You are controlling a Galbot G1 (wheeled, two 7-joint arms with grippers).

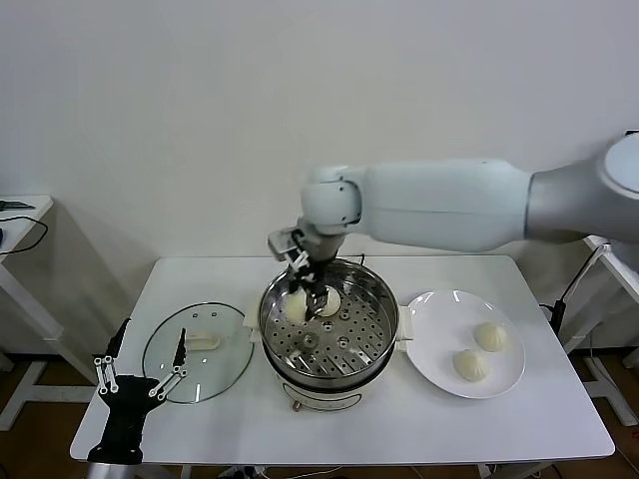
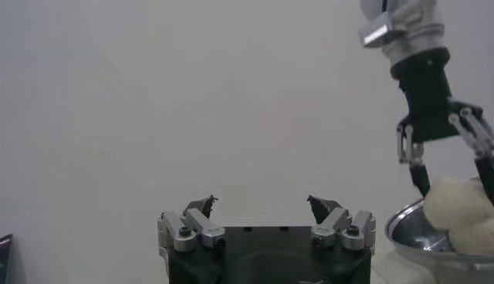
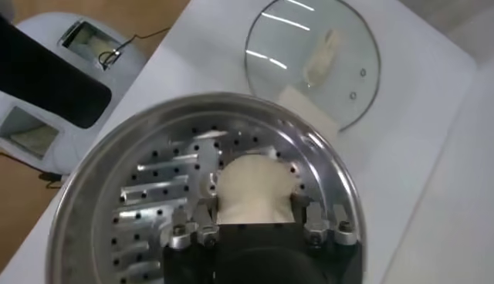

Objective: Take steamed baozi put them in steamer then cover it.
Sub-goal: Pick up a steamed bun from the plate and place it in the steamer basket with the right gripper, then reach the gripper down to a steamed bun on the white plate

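Baozi (image 1: 326, 302) sits clamped between the fingers of the right gripper (image 1: 318, 295), low inside the steamer (image 1: 374, 299) at the centre of the head view, over the far side of its perforated tray. Another bun (image 1: 297, 305) lies just to its left on the tray. Right of the steamer, a white plate (image 1: 436, 369) carries two more buns (image 1: 490, 336). At lower left, the left gripper (image 1: 140, 381) hangs with jaws spread wide beside the glass lid (image 1: 222, 357).

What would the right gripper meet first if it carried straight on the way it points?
Likely the steamer's perforated tray: the right gripper, shut on a baozi, points down into it. Another baozi sits close beside, so depth is uncertain.
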